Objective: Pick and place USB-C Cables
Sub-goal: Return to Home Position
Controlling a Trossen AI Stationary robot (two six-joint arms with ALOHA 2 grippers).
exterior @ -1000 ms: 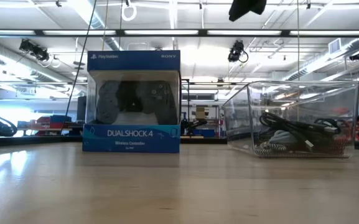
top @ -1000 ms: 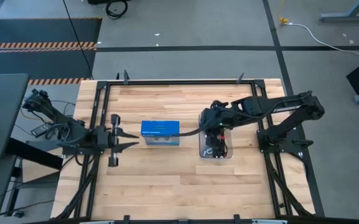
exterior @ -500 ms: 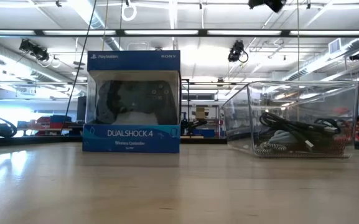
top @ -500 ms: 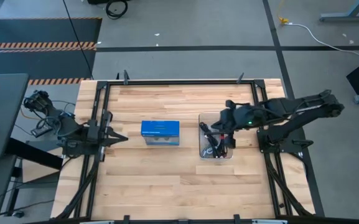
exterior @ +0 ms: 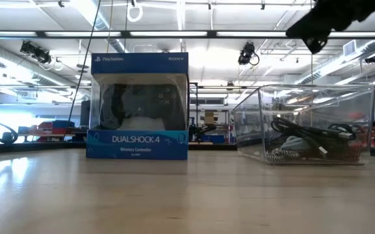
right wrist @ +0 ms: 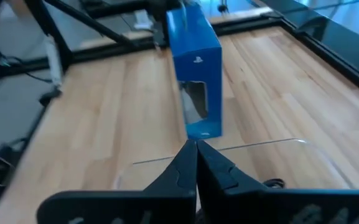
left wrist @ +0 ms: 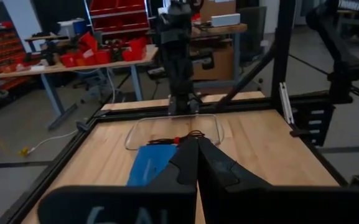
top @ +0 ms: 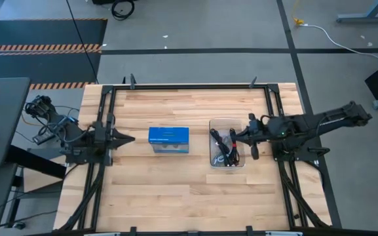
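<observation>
Left gripper (top: 131,138) fingers together, arm folded; right gripper (top: 237,136) fingers together, arm folded.

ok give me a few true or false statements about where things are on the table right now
1. The USB-C cables lie inside the clear tray. True.
2. The blue box sits inside the tray. False: it stands on the table beside the tray.
3. The left gripper is open. False: it is shut, holding nothing.
4. The right gripper is shut and empty. True.
</observation>
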